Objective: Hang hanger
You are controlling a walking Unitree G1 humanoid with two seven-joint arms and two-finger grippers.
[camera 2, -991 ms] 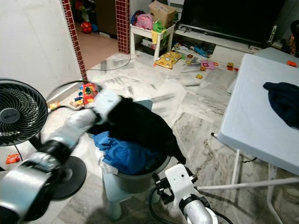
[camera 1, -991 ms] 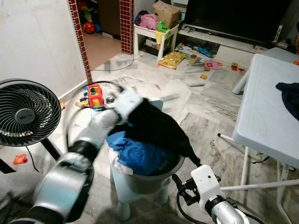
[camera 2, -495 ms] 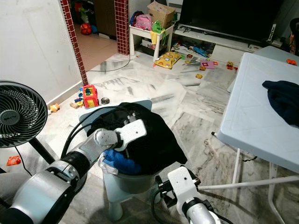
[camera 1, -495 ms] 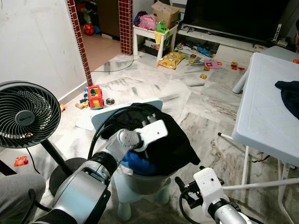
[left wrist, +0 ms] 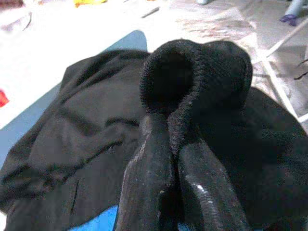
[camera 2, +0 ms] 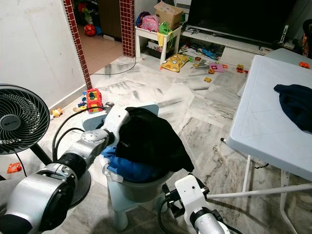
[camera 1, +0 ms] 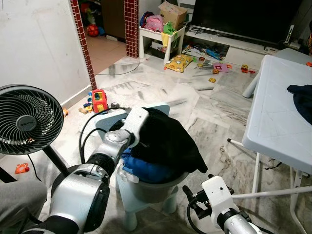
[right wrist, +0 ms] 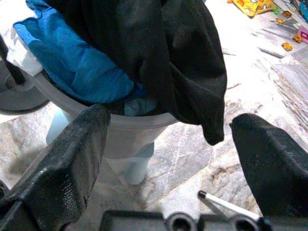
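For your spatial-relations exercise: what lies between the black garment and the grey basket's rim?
In the eye views, crumpled blue clothing lies between the black garment above and the basket's rim below; the right wrist view shows it too.

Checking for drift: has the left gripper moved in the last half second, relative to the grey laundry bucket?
Yes. The left gripper moved down toward the grey laundry bucket, pinching the black garment.

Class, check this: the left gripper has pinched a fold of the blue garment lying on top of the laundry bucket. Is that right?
Not quite. The left gripper has pinched a fold of the black garment, as the left wrist view shows; the blue garment lies beneath it in the laundry bucket.
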